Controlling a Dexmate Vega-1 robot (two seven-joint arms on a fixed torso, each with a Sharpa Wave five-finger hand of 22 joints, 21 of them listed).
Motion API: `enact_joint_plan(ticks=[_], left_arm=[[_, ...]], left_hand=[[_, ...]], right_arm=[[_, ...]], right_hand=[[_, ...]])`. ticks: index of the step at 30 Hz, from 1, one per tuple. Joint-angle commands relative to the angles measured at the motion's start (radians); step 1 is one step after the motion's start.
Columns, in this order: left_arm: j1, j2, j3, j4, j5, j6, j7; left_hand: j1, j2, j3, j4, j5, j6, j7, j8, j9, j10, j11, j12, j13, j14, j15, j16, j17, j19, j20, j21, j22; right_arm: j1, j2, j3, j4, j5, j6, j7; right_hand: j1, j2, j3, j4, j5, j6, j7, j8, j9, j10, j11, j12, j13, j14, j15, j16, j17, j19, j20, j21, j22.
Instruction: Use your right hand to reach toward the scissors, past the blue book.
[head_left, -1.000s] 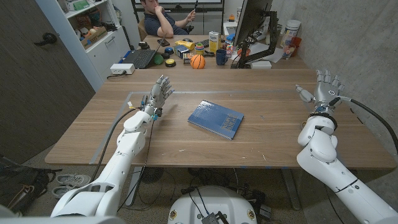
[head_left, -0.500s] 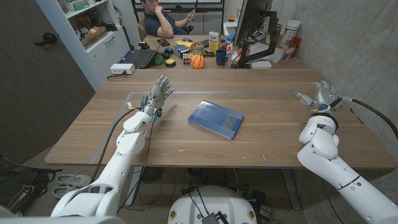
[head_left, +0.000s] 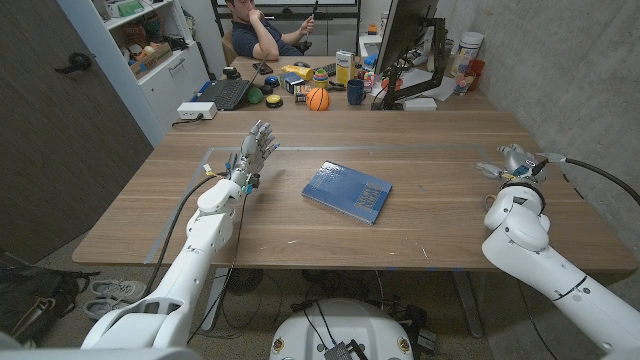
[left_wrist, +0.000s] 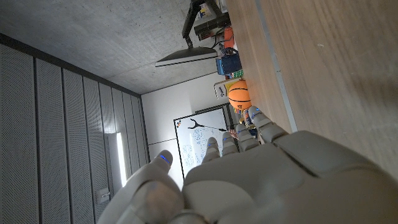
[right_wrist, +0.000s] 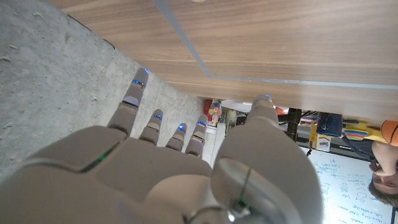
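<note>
The blue book (head_left: 347, 191) lies flat near the middle of the wooden table (head_left: 420, 225), slightly skewed. My right hand (head_left: 515, 160) hovers low over the table's right side, well to the right of the book, fingers apart and holding nothing. In the right wrist view the right hand (right_wrist: 180, 168) shows spread fingers pointing along the table (right_wrist: 280, 43) toward the far desk. My left hand (head_left: 256, 152) is held level left of the book, fingers apart and empty. The left hand (left_wrist: 249, 174) also shows from behind in its wrist view.
Beyond the table a cluttered desk holds an orange ball (head_left: 317, 98), a blue mug (head_left: 356, 92), a laptop (head_left: 225, 93) and a monitor (head_left: 405, 40). A person (head_left: 255, 30) sits behind it. A concrete wall (head_left: 590, 80) runs close along the right.
My right hand has tipped forward and dropped lower, its fingers going from tilted slightly up to about level. The left hand and the book have not moved.
</note>
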Motion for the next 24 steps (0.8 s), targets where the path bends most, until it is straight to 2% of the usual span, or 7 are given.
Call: enact_joint_plan(ticks=[1,5,8,17,19,24], left_arm=[[0.009,0.003,0.000,-0.017,-0.001,0.004,0.004],[0.011,0.003,0.000,-0.019,-0.002,0.004,0.004],[0.011,0.003,0.000,-0.018,-0.002,0.002,0.004],[0.007,0.003,0.000,-0.010,-0.004,-0.001,0.002],[0.006,0.003,0.001,-0.007,-0.004,-0.002,0.001],[0.000,0.002,0.001,0.003,-0.004,-0.004,-0.001]], left_hand=[[0.000,0.035,-0.002,0.002,0.004,-0.010,0.001,0.004,0.003,-0.007,0.002,0.006,0.002,-0.009,-0.001,0.007,0.003,0.003,0.002,0.003,0.003],[0.000,0.035,-0.004,0.002,0.004,-0.010,0.001,0.004,0.003,-0.007,0.003,0.006,0.002,-0.009,-0.001,0.006,0.003,0.003,0.002,0.003,0.003],[0.000,0.035,-0.004,0.002,0.005,-0.010,0.001,0.004,0.003,-0.007,0.003,0.006,0.002,-0.009,0.000,0.007,0.003,0.004,0.002,0.004,0.003],[0.000,0.035,-0.007,0.002,0.006,-0.011,-0.001,0.003,0.003,-0.007,0.003,0.006,0.002,-0.010,-0.001,0.006,0.003,0.003,0.002,0.003,0.003],[0.000,0.035,-0.008,0.002,0.006,-0.011,0.000,0.003,0.003,-0.007,0.003,0.006,0.002,-0.009,-0.001,0.007,0.003,0.003,0.002,0.003,0.003],[0.000,0.035,-0.009,0.002,0.006,-0.012,-0.001,0.003,0.003,-0.007,0.003,0.006,0.002,-0.009,-0.001,0.007,0.003,0.003,0.003,0.003,0.003]], right_arm=[[0.071,-0.103,-0.081,-0.015,0.120,-0.097,0.095],[0.084,-0.124,-0.096,-0.020,0.155,-0.112,0.086],[0.100,-0.137,-0.113,-0.021,0.177,-0.129,0.077],[0.131,-0.167,-0.135,-0.025,0.252,-0.144,0.054],[0.141,-0.178,-0.144,-0.025,0.270,-0.145,0.057],[0.150,-0.179,-0.149,-0.023,0.298,-0.149,0.029]], right_hand=[[0.067,0.012,0.000,-0.013,0.011,-0.004,-0.003,-0.005,0.002,-0.005,-0.013,0.005,0.002,0.030,0.002,-0.001,0.002,0.076,-0.037,0.013,0.004],[0.099,0.021,-0.003,-0.012,0.014,0.008,-0.003,-0.001,0.003,0.015,-0.016,0.011,0.001,0.057,-0.002,0.002,0.001,0.105,-0.075,0.016,0.005],[0.110,0.027,-0.004,-0.011,0.016,0.018,-0.002,0.002,0.004,0.021,-0.019,0.012,0.001,0.062,-0.011,0.000,0.001,0.107,-0.086,0.014,0.006],[0.148,0.060,-0.034,0.014,0.024,0.153,-0.002,0.024,0.006,0.159,-0.023,0.037,0.002,0.124,-0.069,-0.001,0.001,0.110,-0.138,-0.001,0.012],[0.150,0.065,-0.042,0.018,0.027,0.177,-0.002,0.025,0.007,0.182,-0.024,0.039,0.002,0.132,-0.076,-0.003,0.001,0.109,-0.147,-0.004,0.012],[0.151,0.070,-0.050,0.024,0.029,0.202,-0.003,0.026,0.006,0.203,-0.024,0.040,0.002,0.141,-0.077,-0.004,0.001,0.094,-0.148,-0.011,0.013]])
